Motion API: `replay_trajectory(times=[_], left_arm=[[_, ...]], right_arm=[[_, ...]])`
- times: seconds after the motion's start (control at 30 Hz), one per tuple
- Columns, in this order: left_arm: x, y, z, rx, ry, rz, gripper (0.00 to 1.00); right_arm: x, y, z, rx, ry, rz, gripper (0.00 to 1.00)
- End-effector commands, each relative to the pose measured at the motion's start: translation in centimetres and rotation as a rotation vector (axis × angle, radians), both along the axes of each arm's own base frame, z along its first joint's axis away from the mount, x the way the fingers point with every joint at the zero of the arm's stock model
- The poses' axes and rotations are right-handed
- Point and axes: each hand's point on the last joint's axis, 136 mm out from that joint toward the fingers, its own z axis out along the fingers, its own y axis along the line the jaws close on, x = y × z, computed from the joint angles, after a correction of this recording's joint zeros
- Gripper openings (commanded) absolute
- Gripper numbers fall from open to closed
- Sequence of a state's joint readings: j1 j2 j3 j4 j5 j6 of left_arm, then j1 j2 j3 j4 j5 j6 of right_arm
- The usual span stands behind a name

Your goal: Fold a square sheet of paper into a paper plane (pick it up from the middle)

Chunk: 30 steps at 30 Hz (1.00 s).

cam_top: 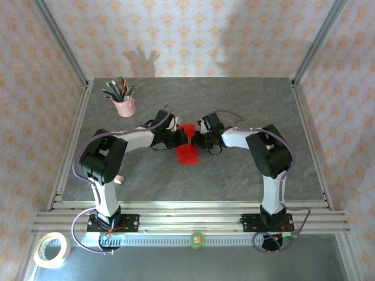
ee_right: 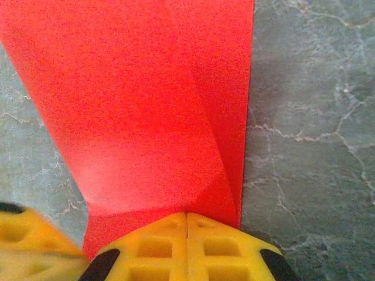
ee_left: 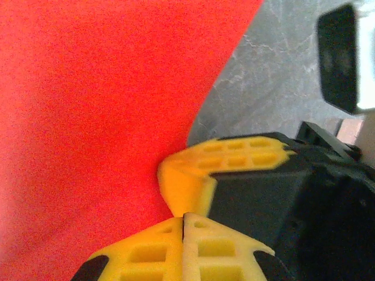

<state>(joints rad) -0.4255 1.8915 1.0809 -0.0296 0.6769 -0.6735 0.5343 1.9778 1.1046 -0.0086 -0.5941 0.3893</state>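
The red sheet of paper [cam_top: 188, 153] lies mid-table, its far end showing just beyond both grippers. In the right wrist view the paper [ee_right: 146, 105] shows a diagonal crease and a folded strip along its right edge. My right gripper [ee_right: 187, 218] is shut, with the paper's near edge running into its tips. My left gripper [ee_left: 184, 218] is shut too, its tips at the edge of the paper [ee_left: 94, 117]; whether paper sits between them is hidden. The two grippers meet tip to tip over the paper, left gripper [cam_top: 186, 139] beside right gripper [cam_top: 198, 141]. The right gripper's finger [ee_left: 193, 175] nearly touches my left tips.
A pink cup [cam_top: 124, 106] of pencils stands at the back left. A tape roll [cam_top: 51, 250] lies off the table at the near left. Metal frame posts [cam_top: 61, 44] rise at the table's back corners. Bare grey tabletop [cam_top: 246, 99] surrounds the paper.
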Motion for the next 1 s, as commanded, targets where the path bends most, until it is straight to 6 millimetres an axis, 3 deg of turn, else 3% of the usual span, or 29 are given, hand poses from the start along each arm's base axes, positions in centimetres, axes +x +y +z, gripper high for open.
replay_trajectory(times=[0.0, 0.13, 0.33, 0.47, 0.57, 0.63, 0.67, 0.77, 0.97], left_arm=[[1.7, -0.3, -0.8, -0.023, 0.005, 0.017, 0.00], [2.4, 0.2, -2.5, 0.002, 0.035, 0.035, 0.00], [2.5, 4.7, -4.1, 0.008, 0.063, 0.147, 0.00], [2.4, 8.0, -4.4, 0.025, 0.069, 0.204, 0.00], [2.7, 8.7, -3.6, 0.033, 0.048, 0.209, 0.00], [2.9, 8.5, -2.9, 0.021, 0.035, 0.205, 0.00], [3.3, 7.9, -1.1, -0.011, -0.004, 0.197, 0.00], [3.5, 5.8, 1.5, -0.051, -0.063, 0.156, 0.00], [4.3, 0.6, 3.1, -0.131, -0.090, 0.094, 0.00]], right_arm=[[-6.0, -8.1, -9.5, -0.383, 0.263, -0.064, 0.01], [-6.1, -8.4, -9.6, -0.395, 0.264, -0.066, 0.01], [-6.4, -8.8, -9.9, -0.409, 0.269, -0.070, 0.01], [-6.5, -9.1, -10.0, -0.412, 0.273, -0.071, 0.01], [-6.5, -9.1, -10.0, -0.414, 0.271, -0.072, 0.01], [-6.5, -9.1, -10.1, -0.413, 0.273, -0.071, 0.01], [-6.5, -9.1, -10.1, -0.411, 0.274, -0.071, 0.01], [-6.5, -9.1, -10.0, -0.411, 0.274, -0.070, 0.01], [-6.6, -9.1, -10.2, -0.411, 0.278, -0.069, 0.01]])
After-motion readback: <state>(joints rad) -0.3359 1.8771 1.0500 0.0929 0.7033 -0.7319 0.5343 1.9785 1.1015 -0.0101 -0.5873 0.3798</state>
